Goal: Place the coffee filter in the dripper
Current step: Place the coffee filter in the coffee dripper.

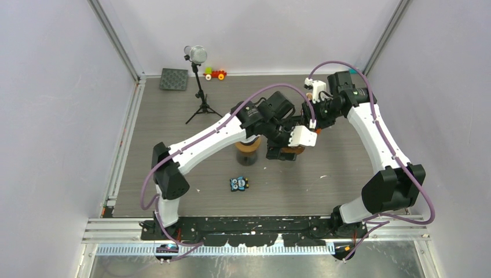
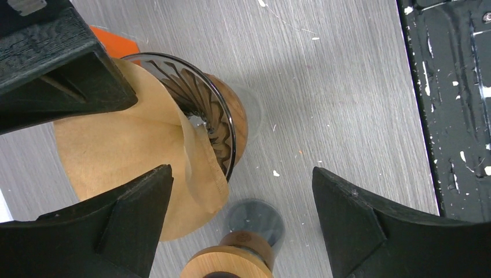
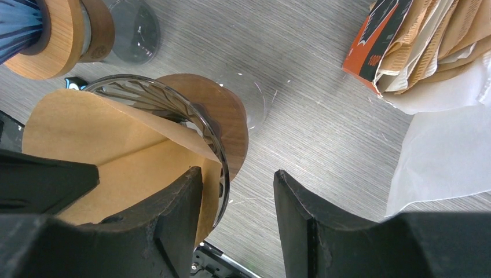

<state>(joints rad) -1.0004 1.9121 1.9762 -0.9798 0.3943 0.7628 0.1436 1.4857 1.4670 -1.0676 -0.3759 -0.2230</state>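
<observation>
Brown filter (image 3: 110, 145) half in dripper (image 3: 228, 116); right wrist alone shows spare filters (image 3: 428, 35).

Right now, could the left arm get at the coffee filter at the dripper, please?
Probably yes: the left claw hangs open just beside the coffee filter, which juts out of the dripper; the right claw crowds its other side without blocking.

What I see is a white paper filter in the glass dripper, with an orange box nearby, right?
No: the filter in the glass dripper is brown, not white, as the right wrist view shows. The orange box does lie nearby.
</observation>
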